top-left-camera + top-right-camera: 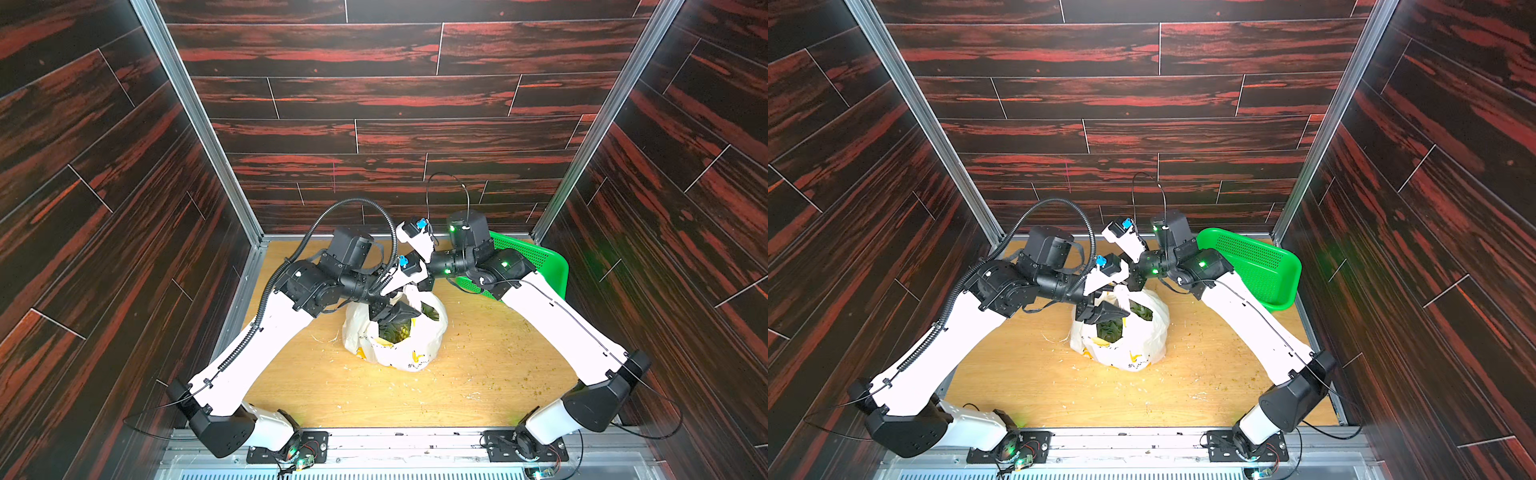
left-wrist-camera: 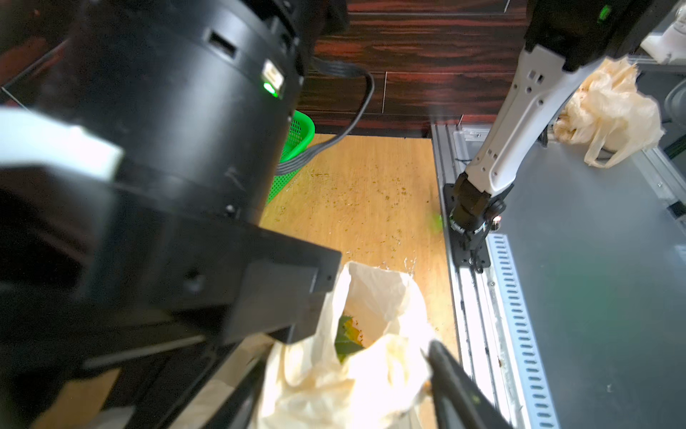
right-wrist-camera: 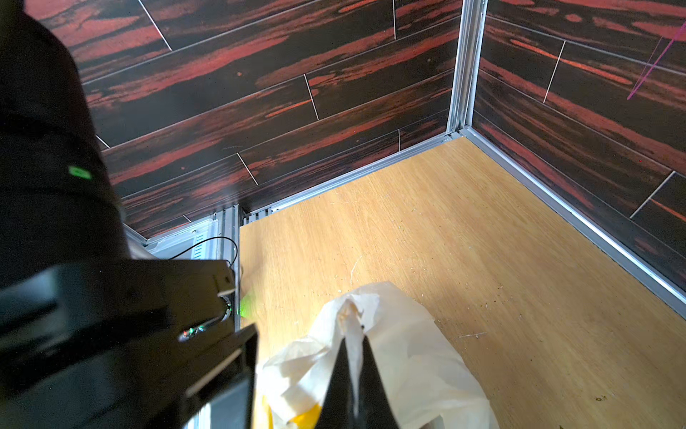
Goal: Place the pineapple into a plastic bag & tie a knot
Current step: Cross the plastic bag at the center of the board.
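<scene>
The white plastic bag (image 1: pixel 409 353) (image 1: pixel 1133 349) printed with yellow bananas stands mid-table with its mouth gaping. The pineapple (image 1: pixel 392 330) (image 1: pixel 1111 328) sits inside it, and a green leaf of the pineapple (image 2: pixel 347 334) shows through the opening. My left gripper (image 1: pixel 395 311) (image 2: pixel 349 356) hangs over the mouth, open, its fingers (image 2: pixel 456 382) straddling bunched plastic of the bag (image 2: pixel 371 371). My right gripper (image 3: pixel 353 338) (image 1: pixel 1136 282) is shut on a raised strip of the bag (image 3: pixel 408 353) at its far side. No knot is in view.
A green perforated basket (image 1: pixel 536 257) (image 1: pixel 1258 262) (image 2: pixel 293 148) stands at the back right corner under the right arm. Both grippers are close together above the bag. Crumbs litter the wooden table (image 1: pixel 478 374). Another crumpled bag (image 2: pixel 608 111) lies outside the cell.
</scene>
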Robot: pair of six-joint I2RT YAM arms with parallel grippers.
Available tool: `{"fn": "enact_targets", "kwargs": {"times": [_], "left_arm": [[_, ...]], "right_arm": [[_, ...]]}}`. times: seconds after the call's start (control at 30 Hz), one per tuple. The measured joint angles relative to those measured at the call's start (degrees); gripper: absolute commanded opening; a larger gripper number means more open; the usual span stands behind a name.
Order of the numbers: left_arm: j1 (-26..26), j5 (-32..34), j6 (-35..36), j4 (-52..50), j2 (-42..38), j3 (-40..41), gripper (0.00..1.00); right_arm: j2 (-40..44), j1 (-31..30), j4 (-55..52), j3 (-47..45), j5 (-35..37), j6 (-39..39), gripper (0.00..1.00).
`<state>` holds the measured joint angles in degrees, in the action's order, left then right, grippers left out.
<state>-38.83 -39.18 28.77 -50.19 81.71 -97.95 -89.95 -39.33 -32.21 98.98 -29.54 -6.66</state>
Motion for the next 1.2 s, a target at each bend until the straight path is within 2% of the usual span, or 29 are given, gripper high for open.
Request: {"fn": "enact_targets", "kwargs": {"times": [0.1, 0.17, 0.2, 0.33, 0.5, 0.6, 0.77, 0.97, 1.2], "left_arm": [[0.0, -0.1, -0.3, 0.6, 0.0, 0.0, 0.31], [0.0, -0.1, -0.3, 0.8, 0.0, 0.1, 0.02], [0.0, 0.0, -0.6, 1.0, 0.0, 0.4, 0.00], [0.0, 0.5, -1.8, 3.0, -1.3, 4.1, 0.00], [-0.2, 5.7, -11.5, 12.5, -11.3, 18.4, 0.00], [-0.4, 10.4, -17.1, 17.0, -16.7, 23.0, 0.00], [-0.5, 15.8, -25.5, 22.4, -19.7, 25.7, 0.00], [-0.5, 18.4, -33.3, 25.3, -18.8, 27.8, 0.00], [-0.5, 18.5, -36.6, 26.8, -18.7, 28.5, 0.00]], "right_arm": [[-0.2, -0.1, 0.0, 0.1, 0.0, 0.0, 0.00], [-0.2, -0.2, -0.2, 0.2, 0.0, 0.0, 0.00], [-0.2, -0.2, -0.3, 0.3, 0.1, 0.0, 0.00], [-0.4, -0.2, -1.6, 1.5, 1.0, 0.0, 0.00], [-0.4, -0.2, -2.7, 1.8, 2.2, 0.0, 0.00], [-0.3, -0.2, -3.1, 1.8, 2.6, 0.0, 0.00], [0.6, -0.2, -3.5, 1.5, 3.3, 0.0, 0.00], [2.8, -0.3, -4.1, 0.9, 3.5, -0.8, 0.00], [5.0, -0.9, -4.5, 0.7, 3.7, -4.0, 0.00]]}}
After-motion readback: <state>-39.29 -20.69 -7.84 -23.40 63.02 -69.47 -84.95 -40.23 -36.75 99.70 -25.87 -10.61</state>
